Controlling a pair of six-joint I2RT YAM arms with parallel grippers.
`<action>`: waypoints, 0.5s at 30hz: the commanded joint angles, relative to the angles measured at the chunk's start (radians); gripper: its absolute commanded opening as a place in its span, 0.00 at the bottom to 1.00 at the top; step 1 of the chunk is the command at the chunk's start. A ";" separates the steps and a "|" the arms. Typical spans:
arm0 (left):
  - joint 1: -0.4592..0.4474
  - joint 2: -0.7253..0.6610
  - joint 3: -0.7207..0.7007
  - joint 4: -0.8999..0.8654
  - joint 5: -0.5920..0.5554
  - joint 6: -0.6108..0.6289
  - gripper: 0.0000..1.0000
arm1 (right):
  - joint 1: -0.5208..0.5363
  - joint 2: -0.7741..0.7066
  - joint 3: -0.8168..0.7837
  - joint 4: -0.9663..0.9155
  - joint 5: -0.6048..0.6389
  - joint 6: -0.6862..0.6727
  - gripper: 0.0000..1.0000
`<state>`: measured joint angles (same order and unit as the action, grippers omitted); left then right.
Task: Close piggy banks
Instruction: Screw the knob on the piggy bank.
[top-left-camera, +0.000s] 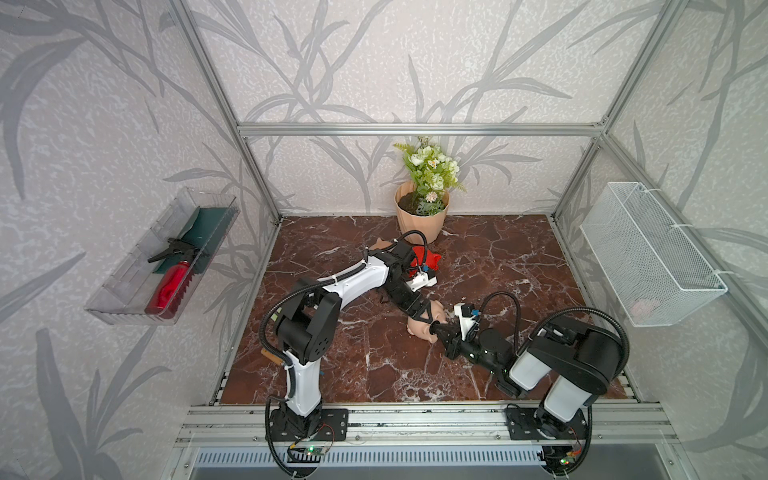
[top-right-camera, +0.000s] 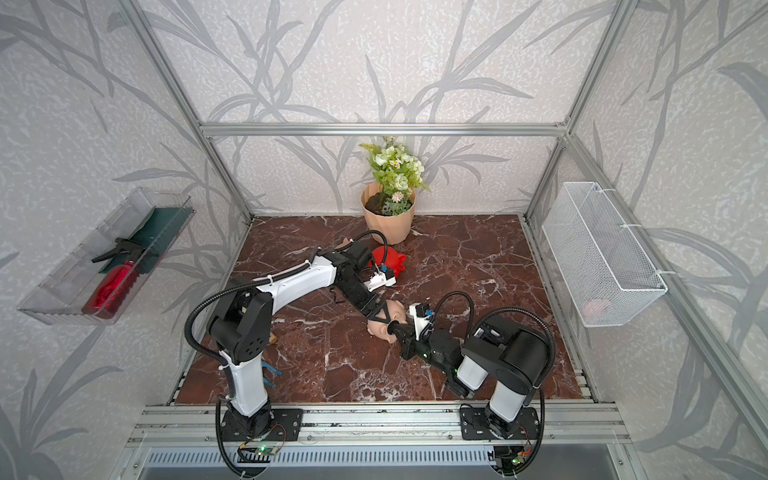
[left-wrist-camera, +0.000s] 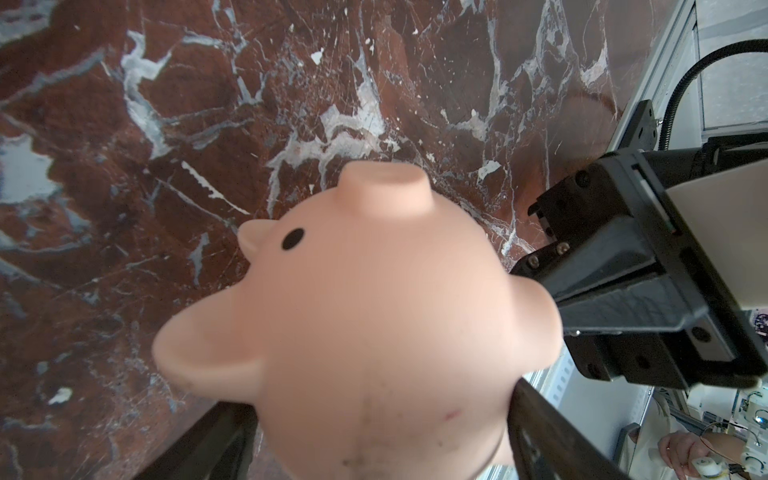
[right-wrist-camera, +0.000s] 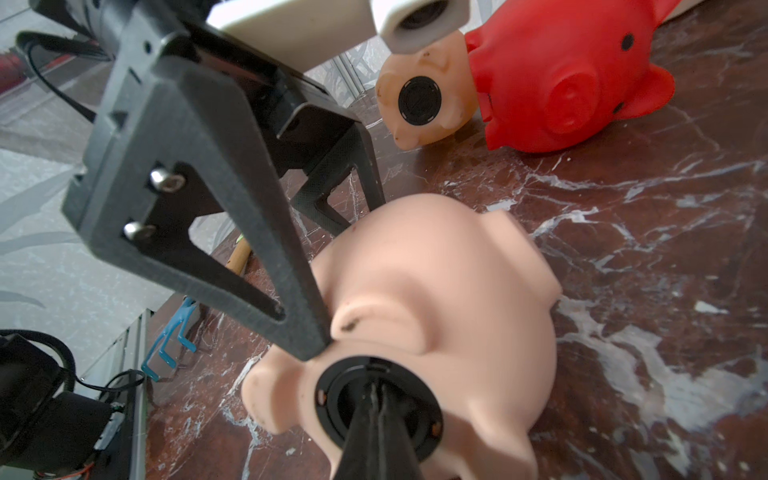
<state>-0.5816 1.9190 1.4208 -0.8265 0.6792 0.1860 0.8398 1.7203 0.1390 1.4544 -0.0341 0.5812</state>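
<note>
At centre of counter (top-left-camera: 498, 270) | peach pig (top-left-camera: 419, 329) clamped between left fingers (right-wrist-camera: 278, 249) | right fingers (right-wrist-camera: 361, 440) pinched together on black plug (right-wrist-camera: 332, 399) in belly hole | press squarely, twist gently (brace pig steady) till flush

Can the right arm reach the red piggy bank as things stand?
Probably not directly: the right gripper is shut, tips in the plug of the peach piggy bank held by the left gripper, whose wrist crowds the red piggy bank.
</note>
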 joint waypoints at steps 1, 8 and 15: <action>-0.012 0.032 -0.007 -0.065 -0.016 0.023 0.87 | -0.004 0.031 -0.004 -0.049 0.025 0.086 0.00; -0.012 0.032 -0.008 -0.065 -0.017 0.024 0.86 | -0.003 0.020 -0.019 -0.049 0.061 0.117 0.00; -0.013 0.033 -0.007 -0.065 -0.013 0.025 0.87 | -0.003 0.037 -0.023 -0.049 0.080 0.156 0.00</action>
<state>-0.5816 1.9190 1.4208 -0.8261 0.6788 0.1848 0.8417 1.7287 0.1360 1.4670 -0.0235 0.7143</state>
